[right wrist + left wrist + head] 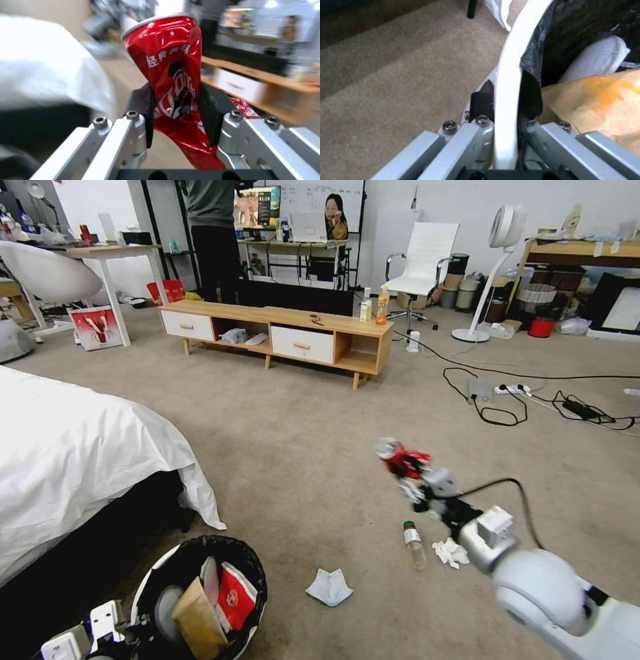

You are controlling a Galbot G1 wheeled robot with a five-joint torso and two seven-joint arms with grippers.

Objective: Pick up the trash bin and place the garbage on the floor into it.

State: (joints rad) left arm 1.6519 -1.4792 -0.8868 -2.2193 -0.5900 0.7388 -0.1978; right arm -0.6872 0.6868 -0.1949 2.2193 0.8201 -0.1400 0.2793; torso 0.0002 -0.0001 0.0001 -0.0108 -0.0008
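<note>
Holding the crushed red can [173,82] clamped between its jaws, the right gripper [408,473] hangs above the floor [300,447], well apart from the trash bin [253,573]; the left gripper [506,110] has its jaws pinched on the bin's white rim, near the bed [80,460]; cardboard piece [199,620] and snack packet [235,597] already lie inside; left on the carpet: two tissues [329,587] [451,552] and the small green-capped bottle [413,543]; task judged roughly half done.
</note>
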